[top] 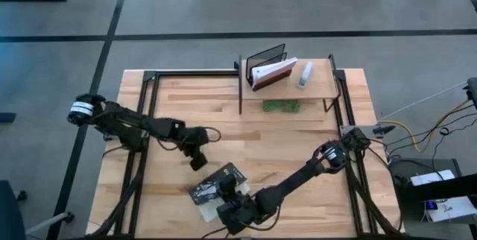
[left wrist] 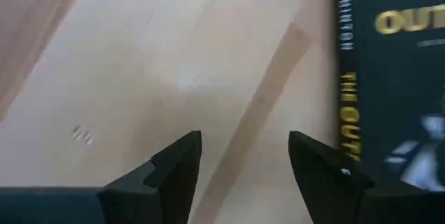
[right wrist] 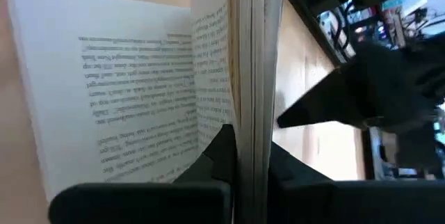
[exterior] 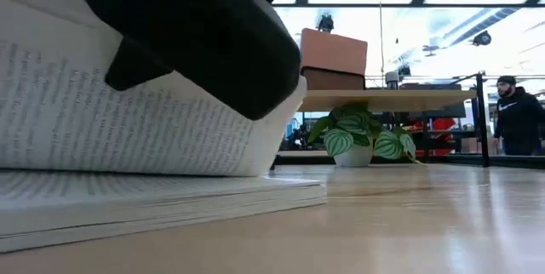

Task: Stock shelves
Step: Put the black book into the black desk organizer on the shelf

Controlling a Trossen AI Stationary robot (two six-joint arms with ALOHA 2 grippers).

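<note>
A sheaf of pages of the open book (right wrist: 139,106) is clamped by the right end effector (right wrist: 252,156) at the table's (top: 298,139) near edge. The left end effector (left wrist: 245,160) is held released just beside that book. The shelf (top: 317,83) is seen at the far edge, well apart.

You'll see a butcher-block bench (top: 298,132) filling the middle of the high view, with grey floor (top: 186,5) around it crossed by dark lines. Toward the upper centre of that frame, a black wire book rack (top: 262,56) holds a tilted brown book (top: 274,73), and just right of it lies a small pale bottle (top: 305,74). Below them sits a green plant (top: 281,106); in the low view you see its striped leaves in a white pot (exterior: 353,156). At that view's right edge stands a person in dark clothes (exterior: 517,121). Cables (top: 425,132) trail at the high view's right.
</note>
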